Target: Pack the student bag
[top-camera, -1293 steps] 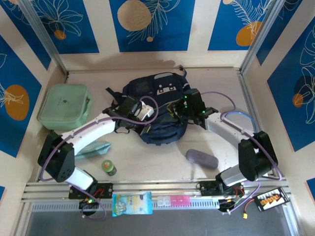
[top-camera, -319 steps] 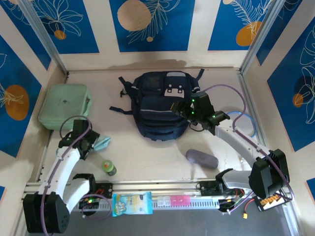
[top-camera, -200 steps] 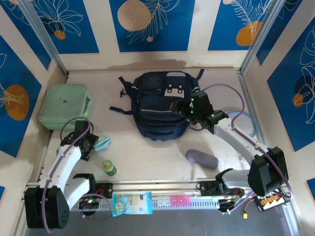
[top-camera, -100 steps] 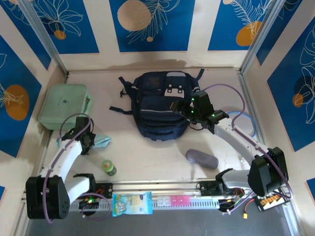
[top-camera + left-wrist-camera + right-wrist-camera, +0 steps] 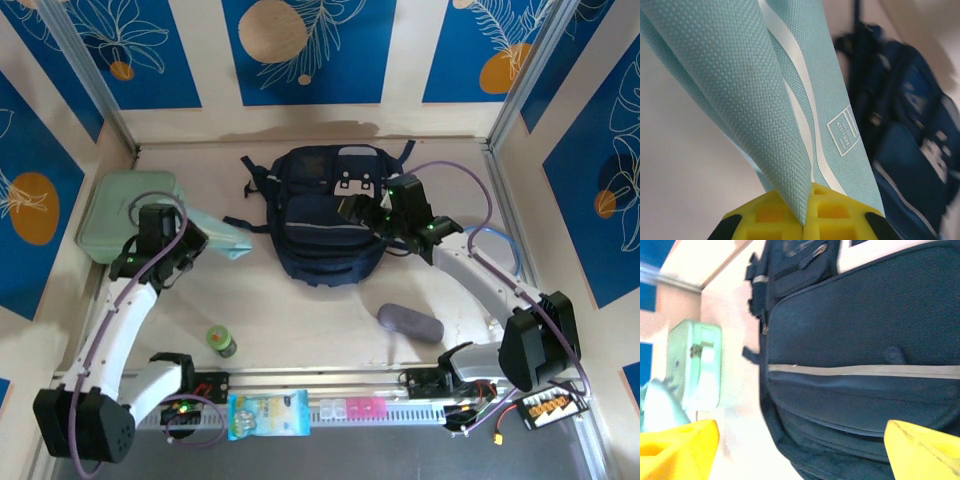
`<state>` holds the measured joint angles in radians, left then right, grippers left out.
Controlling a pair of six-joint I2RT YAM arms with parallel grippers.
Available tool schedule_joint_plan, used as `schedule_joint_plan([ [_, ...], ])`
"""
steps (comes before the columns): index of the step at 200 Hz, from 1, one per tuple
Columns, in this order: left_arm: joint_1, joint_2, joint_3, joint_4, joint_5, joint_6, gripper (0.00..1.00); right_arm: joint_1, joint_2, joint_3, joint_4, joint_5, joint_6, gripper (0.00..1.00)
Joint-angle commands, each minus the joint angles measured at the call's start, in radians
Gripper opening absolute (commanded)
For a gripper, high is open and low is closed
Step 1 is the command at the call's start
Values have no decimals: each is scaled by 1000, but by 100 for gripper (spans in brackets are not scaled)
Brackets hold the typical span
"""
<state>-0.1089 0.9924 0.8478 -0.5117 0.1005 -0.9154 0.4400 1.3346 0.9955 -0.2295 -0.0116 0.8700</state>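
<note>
table (image 5: 300, 300) holds student bag (image 5: 325, 215), mint case (image 5: 105, 210), grey pouch (image 5: 409, 323), green bottle (image 5: 222, 341).

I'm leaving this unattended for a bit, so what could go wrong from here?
The teal fabric piece hangs from a thin pinch in the shut left gripper; it could slip out. The student bag shows no open compartment, and the open right gripper holds nothing, so the fabric may land on top.

The student bag (image 5: 325, 225) lies mid-table toward the back, with the zip case (image 5: 110, 215) well to its left. Between them my left claw (image 5: 188, 243) pinches a fabric pouch (image 5: 222, 234). A small bottle (image 5: 222, 342) stands nearer the front, an oblong case (image 5: 408, 323) to its right.
</note>
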Motion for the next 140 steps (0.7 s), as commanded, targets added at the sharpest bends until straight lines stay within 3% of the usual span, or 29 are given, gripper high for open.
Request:
schedule_joint_plan([
  [1, -57, 52, 26, 273, 253, 70, 0, -23, 34, 43, 98, -211, -41, 86],
  [23, -126, 121, 46, 427, 345, 71, 0, -34, 84, 49, 197, -401, -13, 87],
  [59, -243, 244, 127, 541, 454, 100, 0, -11, 171, 82, 361, -627, 53, 87],
  [98, -297, 333, 174, 605, 600, 155, 0, 14, 235, 146, 382, -697, 70, 83],
  [140, -308, 338, 183, 520, 582, 240, 0, 10, 269, 149, 481, -756, 134, 65],
])
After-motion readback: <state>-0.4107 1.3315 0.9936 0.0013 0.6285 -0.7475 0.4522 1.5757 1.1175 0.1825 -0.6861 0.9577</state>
